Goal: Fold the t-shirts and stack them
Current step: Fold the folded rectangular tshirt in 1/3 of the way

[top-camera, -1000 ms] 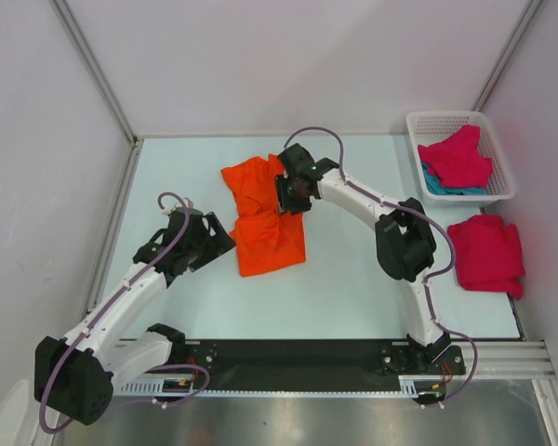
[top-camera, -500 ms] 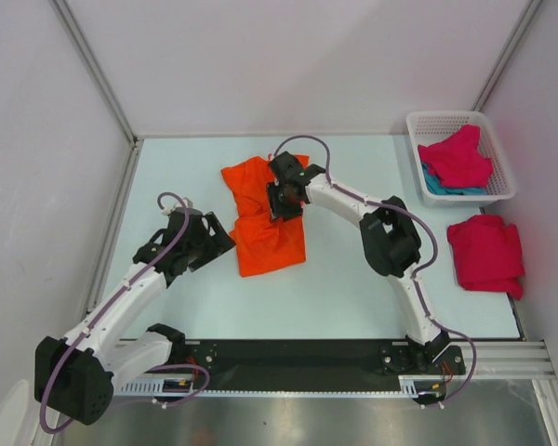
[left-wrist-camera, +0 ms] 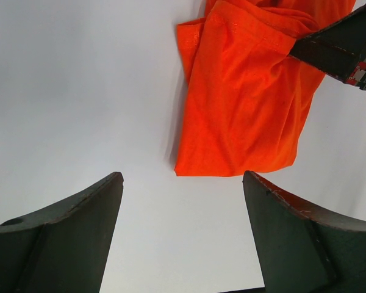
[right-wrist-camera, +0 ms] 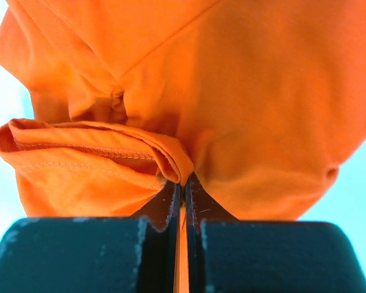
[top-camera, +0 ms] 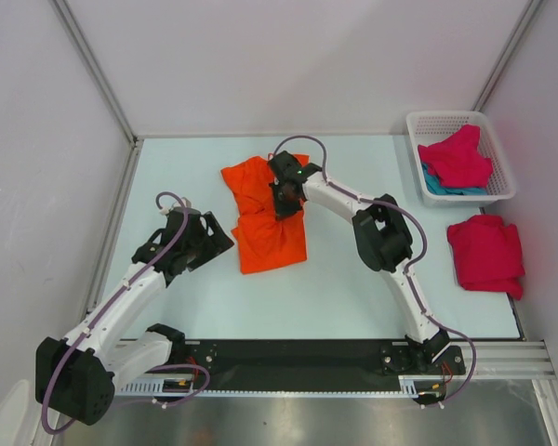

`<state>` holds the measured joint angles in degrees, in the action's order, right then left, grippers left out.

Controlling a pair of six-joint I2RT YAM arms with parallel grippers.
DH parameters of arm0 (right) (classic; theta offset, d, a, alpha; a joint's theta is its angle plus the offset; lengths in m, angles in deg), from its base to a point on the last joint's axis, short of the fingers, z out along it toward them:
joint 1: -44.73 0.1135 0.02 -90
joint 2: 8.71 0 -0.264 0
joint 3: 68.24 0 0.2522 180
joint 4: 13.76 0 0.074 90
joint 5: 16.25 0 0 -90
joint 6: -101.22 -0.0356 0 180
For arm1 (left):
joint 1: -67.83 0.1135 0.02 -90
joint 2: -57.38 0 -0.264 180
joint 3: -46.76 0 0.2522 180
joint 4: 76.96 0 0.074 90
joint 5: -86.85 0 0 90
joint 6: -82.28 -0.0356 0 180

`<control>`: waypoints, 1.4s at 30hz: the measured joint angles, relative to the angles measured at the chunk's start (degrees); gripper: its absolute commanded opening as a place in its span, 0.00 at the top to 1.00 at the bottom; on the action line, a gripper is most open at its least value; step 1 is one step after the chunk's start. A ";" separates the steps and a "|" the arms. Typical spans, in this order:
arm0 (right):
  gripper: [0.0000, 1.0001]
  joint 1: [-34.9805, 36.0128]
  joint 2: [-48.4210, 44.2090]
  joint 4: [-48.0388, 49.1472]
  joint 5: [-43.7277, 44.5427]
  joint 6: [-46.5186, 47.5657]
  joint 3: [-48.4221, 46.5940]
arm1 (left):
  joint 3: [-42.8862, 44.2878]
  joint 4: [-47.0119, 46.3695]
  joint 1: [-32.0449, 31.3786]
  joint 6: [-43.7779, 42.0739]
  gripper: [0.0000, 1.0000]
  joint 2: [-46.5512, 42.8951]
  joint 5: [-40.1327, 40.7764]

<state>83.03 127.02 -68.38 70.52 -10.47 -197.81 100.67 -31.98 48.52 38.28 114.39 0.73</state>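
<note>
Orange t-shirt [top-camera: 270, 243] lies partly folded in middle of table [top-camera: 335, 297]. Right gripper [right-wrist-camera: 182, 186] pinches bunched fold on it, probably to pull layer over. Left gripper [left-wrist-camera: 183, 176] hovers spread beside shirt's edge, ready to help.

Top view: bright orange cloth t-shirt [top-camera: 265, 232] partly covered by right gripper [top-camera: 283, 203]; fingertips hidden under wrist. Teal cloth t-shirt [top-camera: 435, 186] in white plastic mesh basket [top-camera: 446, 119] mostly buried under magenta-red cloth t-shirt [top-camera: 458, 158]; strip only seen. Left wrist view: orange shirt cut off at top edge, one corner masked by right gripper; left gripper [left-wrist-camera: 182, 178] fingers cut by bottom edge. Right wrist view: shirt cut at top; pinched fold lost betw. jaws.
</note>
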 measured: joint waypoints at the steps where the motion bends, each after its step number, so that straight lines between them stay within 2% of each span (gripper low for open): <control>1: 1.00 -0.09 -0.26 0.00 0.26 0.22 0.28 | 0.00 0.00 0.00 0.02 0.15 0.00 0.00; 14: 1.00 -0.24 -12.31 -0.66 4.96 0.98 5.01 | 0.00 -0.22 0.02 0.02 0.15 1.29 0.00; 18: 1.00 -0.52 -13.14 -0.61 5.97 0.96 5.20 | 0.00 -0.24 0.02 0.00 0.15 1.40 -0.02; 19: 0.95 -0.63 -13.07 -0.68 5.99 0.96 5.38 | 0.00 -0.24 0.02 0.00 0.15 1.38 -0.02; 20: 0.76 -0.83 -12.85 -0.94 6.03 0.94 5.44 | 0.00 -0.24 0.02 0.00 0.15 1.38 -0.02; 21: 0.65 -1.03 -12.50 -0.90 6.10 0.96 5.44 | 0.00 -0.24 0.02 0.00 0.15 1.38 -0.02; 24: 0.45 -1.25 -10.84 -0.96 6.47 1.03 5.42 | 0.00 -0.24 0.07 -0.02 0.15 1.38 -0.02; 29: 0.42 -1.42 -8.02 -2.29 7.43 0.85 5.55 | 0.00 -0.24 0.13 -0.04 0.15 1.38 -0.02; 35: 0.42 -1.16 -9.75 -2.38 8.61 0.83 8.11 | -0.68 -1.33 0.15 0.02 0.15 1.38 -0.63; 38: 0.42 -0.70 -14.80 -1.66 9.14 0.74 14.38 | -3.48 -4.33 0.20 0.44 0.16 1.62 -2.32; 39: 0.42 0.57 -21.03 -2.21 9.35 0.33 20.04 | -6.80 -6.47 0.22 1.20 0.16 3.02 -4.37; 42: 0.42 1.75 -25.22 1.36 9.57 -0.72 24.61 | -9.09 -10.05 0.02 2.56 0.16 4.70 -6.19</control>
<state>84.78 101.79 -67.03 80.10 -11.19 -173.20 91.57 -42.03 48.54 40.84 119.09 -5.46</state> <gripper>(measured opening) 0.580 0.845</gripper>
